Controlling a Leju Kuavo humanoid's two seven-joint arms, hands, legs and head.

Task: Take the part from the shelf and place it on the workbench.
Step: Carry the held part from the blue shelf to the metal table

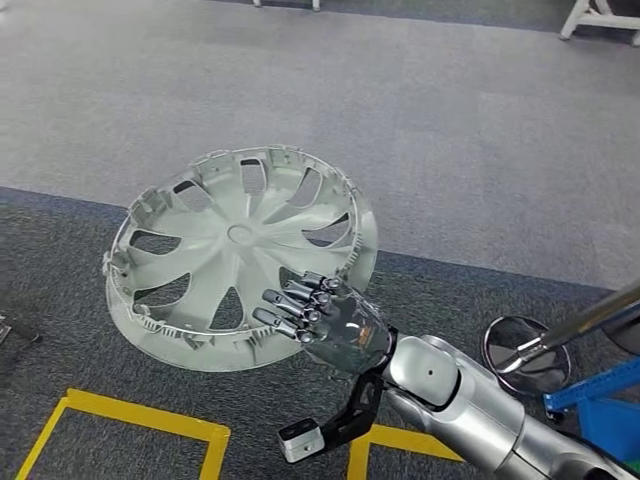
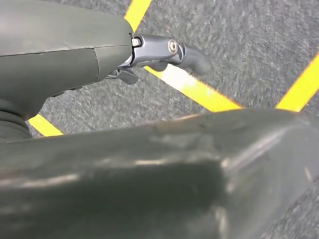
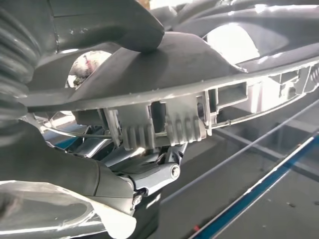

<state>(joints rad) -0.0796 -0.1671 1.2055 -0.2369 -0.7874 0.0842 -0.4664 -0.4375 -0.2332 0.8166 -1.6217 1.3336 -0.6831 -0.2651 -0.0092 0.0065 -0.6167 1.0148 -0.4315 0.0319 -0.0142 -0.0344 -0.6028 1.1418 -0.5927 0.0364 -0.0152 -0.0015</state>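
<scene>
Hubcap (image 1: 234,250) gripped at its near rim by right robot hand (image 1: 321,312).

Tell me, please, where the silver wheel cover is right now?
In the head view the silver wheel cover sits centre-left, held above the grey carpet by the right robot hand gripping its near rim, with yellow floor tape below it.

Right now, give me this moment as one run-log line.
phase: carrying | right hand: holds hubcap by its rim, above carpet | left hand: over floor, holds nothing | workbench: unseen
</scene>
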